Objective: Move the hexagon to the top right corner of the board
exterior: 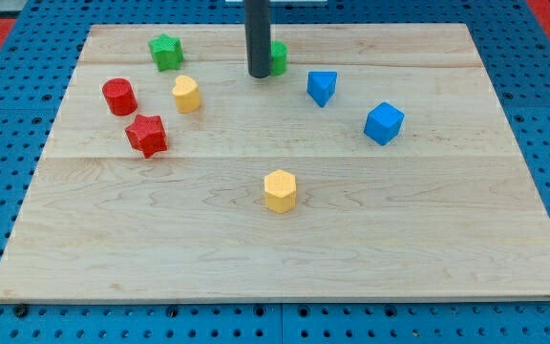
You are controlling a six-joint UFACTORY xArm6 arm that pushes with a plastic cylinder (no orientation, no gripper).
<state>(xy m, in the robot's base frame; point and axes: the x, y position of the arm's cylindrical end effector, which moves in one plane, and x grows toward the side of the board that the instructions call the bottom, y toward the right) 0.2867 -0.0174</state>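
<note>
One rod is all I end in, with nothing on it that could part or clamp, and my tip (259,74) stands on the board (428,229) at the far edge, near the middle. It grips nothing; it can only shove. Just to its right a green block (280,57) peeks out from behind the rod, apparently touching or nearly so; its shape I cannot make out.

Further right lie a blue block (322,87), wedge-like, and a blue cube (384,123). To my left sit a yellow block (186,94), a green star (165,52), a red cylinder (119,96) and a red star (146,135).

The yellow hexagon (280,190) lies well apart from my tip, nearer the viewer and slightly to the right, alone in the middle of the board. I judge the push has not begun: my tip sits on the far side of it, the wrong side. To drive it to the far right corner I would need to come round to its near left side, steering left of the two blue blocks.
</note>
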